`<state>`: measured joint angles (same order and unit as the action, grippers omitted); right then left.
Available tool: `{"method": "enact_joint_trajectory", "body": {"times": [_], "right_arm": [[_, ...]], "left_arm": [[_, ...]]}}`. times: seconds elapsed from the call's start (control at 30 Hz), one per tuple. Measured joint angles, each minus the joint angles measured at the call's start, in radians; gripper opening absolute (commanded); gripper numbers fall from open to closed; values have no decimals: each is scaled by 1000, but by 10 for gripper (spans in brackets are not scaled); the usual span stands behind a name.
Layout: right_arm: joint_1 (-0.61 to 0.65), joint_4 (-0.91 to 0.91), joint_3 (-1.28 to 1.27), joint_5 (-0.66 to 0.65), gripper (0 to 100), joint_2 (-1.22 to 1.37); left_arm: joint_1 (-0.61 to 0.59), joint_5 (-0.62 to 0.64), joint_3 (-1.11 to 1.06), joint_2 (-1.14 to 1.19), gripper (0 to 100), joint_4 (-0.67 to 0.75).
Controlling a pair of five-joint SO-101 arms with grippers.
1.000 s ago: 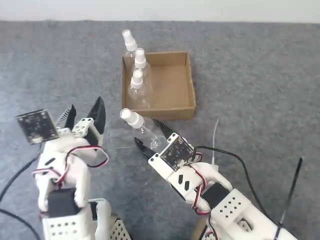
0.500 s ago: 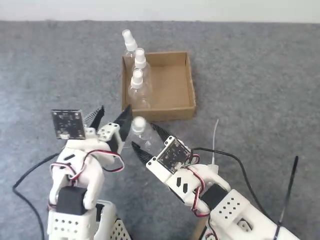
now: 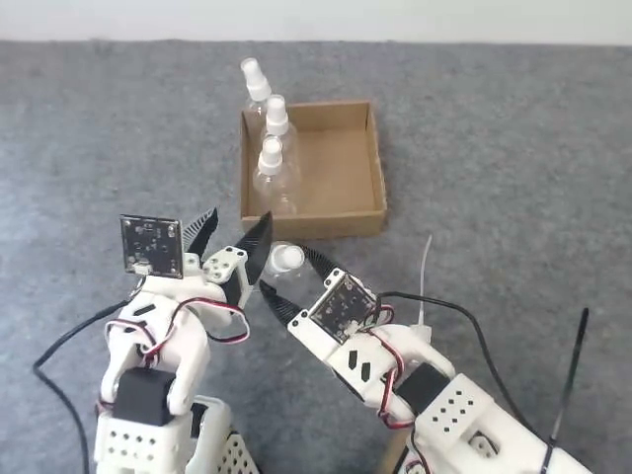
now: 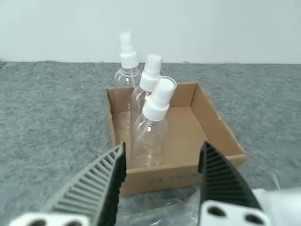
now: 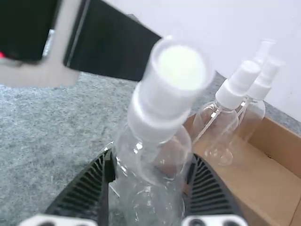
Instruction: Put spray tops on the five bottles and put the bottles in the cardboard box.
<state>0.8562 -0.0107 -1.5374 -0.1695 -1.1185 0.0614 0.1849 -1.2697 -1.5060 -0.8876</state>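
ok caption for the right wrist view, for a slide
Right gripper shut on a capped spray bottle; more capped bottles stand in the cardboard box behind.

The held bottle [image 3: 287, 259] is mostly hidden between the right fingers [image 3: 321, 265]

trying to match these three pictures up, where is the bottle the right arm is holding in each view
High view: held bottle sits between the fingers of the right gripper, just short of the cardboard box.
Left wrist view: probably the blurred white shape beside one finger of the left gripper; uncertain.
Right wrist view: close up, bottle between the gripper's fingers.
Shared landmark: cardboard box with upright capped bottles at one side.
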Motion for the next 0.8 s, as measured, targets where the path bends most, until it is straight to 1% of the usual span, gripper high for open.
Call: {"method": "enact_joint_trajectory", "body": {"times": [0.1,0.2,0.43,0.57,0.7,0.8], "right_arm": [[-21,0,2,0,51,-2],[-41,0,2,0,51,-2],[-38,0,2,0,51,-2],[-74,0,2,0,51,-2],[-120,0,2,0,51,-2],[-135,0,2,0,51,-2]], "left_arm": [[-52,-8,0,11,239,0],[-130,-8,37,8,239,0],[-278,-8,52,9,239,-2],[-364,-8,52,9,239,-35],[-423,-8,49,9,241,-86],[-479,-8,26,11,241,-89]]}}
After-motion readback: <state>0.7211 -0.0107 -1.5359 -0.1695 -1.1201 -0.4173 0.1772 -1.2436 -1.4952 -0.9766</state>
